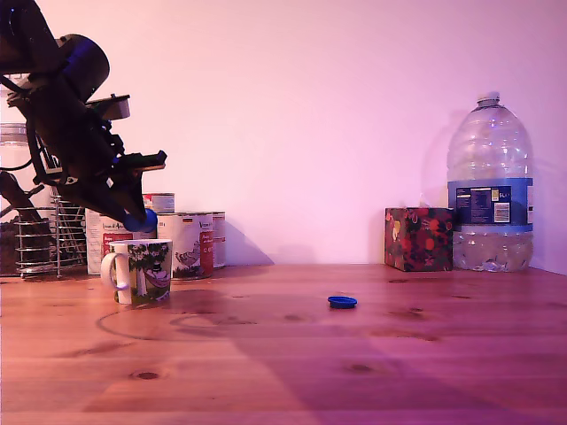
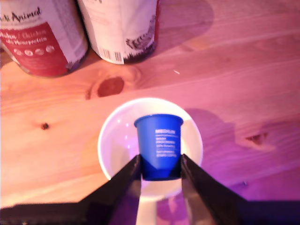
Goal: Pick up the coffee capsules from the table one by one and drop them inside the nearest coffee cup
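An ARX5 arm's gripper holds 1 blue capsule directly above the open mouth of 1 cup, its 2 fingers pressed against the capsule's sides. In the exterior view the cup stands on the table toward the left, white handle facing the view's left, with the held capsule just above its rim. A blue lid lies on the table near the centre, well apart from the cup. Behind the cup stand several labelled tins; the wrist view shows 2 of them. At the exterior view's right sit 1 floral box and 1 large water bottle.
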Robot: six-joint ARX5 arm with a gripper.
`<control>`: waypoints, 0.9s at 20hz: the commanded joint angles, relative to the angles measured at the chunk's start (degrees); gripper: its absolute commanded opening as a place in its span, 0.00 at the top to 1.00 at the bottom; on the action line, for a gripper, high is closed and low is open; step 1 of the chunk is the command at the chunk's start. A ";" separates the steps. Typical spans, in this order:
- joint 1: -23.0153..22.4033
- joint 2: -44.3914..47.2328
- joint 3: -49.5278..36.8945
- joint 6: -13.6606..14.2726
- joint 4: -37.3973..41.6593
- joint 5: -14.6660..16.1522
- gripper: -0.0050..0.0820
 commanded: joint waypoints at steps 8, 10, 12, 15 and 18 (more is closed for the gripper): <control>-0.11 1.07 0.13 1.29 -0.07 -0.37 0.85; -0.11 1.07 0.13 1.29 -0.57 -0.37 0.85; -0.11 1.07 0.13 1.31 -1.22 -0.42 0.84; -0.11 1.07 0.13 1.31 -0.90 -0.44 0.63; -0.11 1.07 0.13 1.33 -0.59 -0.39 0.37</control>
